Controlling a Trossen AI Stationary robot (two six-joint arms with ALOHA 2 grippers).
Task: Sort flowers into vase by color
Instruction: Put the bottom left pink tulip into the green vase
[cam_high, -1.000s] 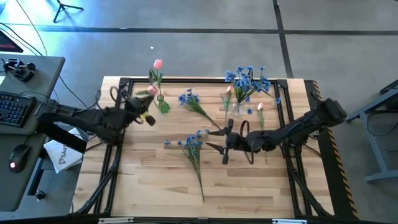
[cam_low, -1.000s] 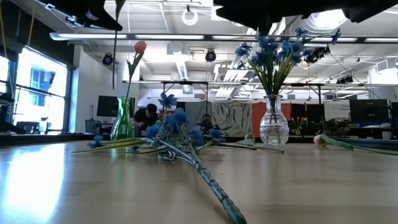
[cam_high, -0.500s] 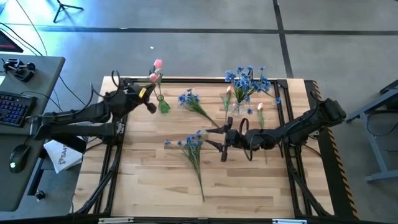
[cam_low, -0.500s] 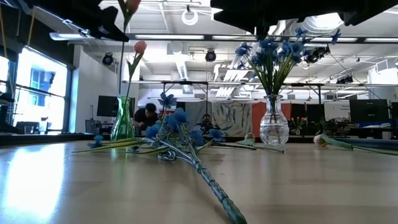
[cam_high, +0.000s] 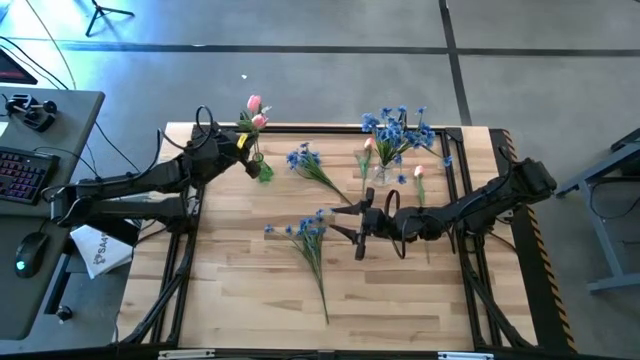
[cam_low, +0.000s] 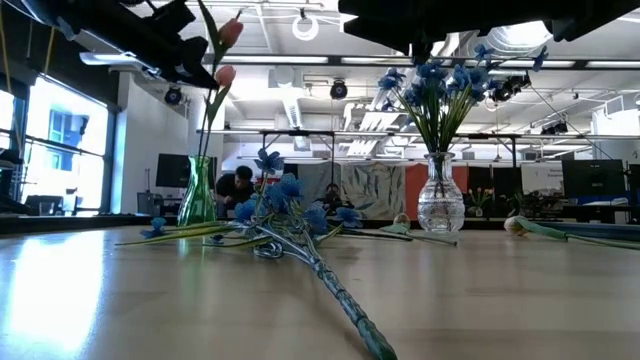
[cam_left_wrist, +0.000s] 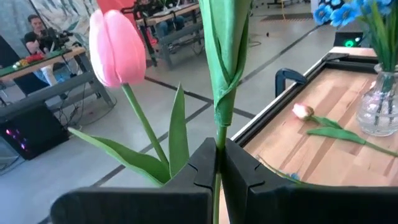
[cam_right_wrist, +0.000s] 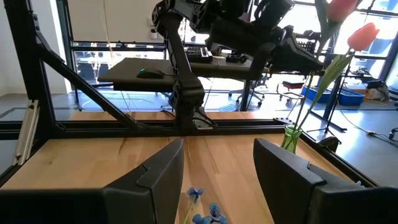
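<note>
My left gripper (cam_high: 240, 143) is shut on a pink tulip's green stem, over the table's far left corner, next to the green vase (cam_high: 262, 171) (cam_low: 198, 190). The held bud (cam_low: 229, 32) stands above the fingers. A second pink tulip (cam_left_wrist: 117, 46) (cam_low: 224, 75) stands with its stem in that vase. My right gripper (cam_high: 358, 226) (cam_right_wrist: 211, 168) is open above the table's middle and touches nothing. The clear vase (cam_high: 382, 176) (cam_low: 440, 196) holds several blue flowers. Blue flowers (cam_high: 311, 236) and pink tulips (cam_high: 418, 178) lie on the table. My left gripper pinches the tulip's stem (cam_left_wrist: 217, 160) between its two shut fingers, just below the leaf wrapped round it (cam_left_wrist: 222, 68). The fingers lie across the stem. The tulip is lifted clear of the table, near upright and tilted a little, bud uppermost. Its lower end is hidden.
A second blue spray (cam_high: 312, 162) lies between the two vases, another pink tulip (cam_high: 367, 150) beside the clear vase. A dark metal frame (cam_high: 330, 127) runs round the table. A desk with keyboard and mouse (cam_high: 30, 170) stands off the left side. Bare wood (cam_high: 240, 280) fills most of the near half.
My left gripper has moved toward the table's far edge and to the green vase, still shut on the tulip's stem. The tulip has come along with it: its bud has come down into the low view and now stands tilted just above the tulip in the vase.
</note>
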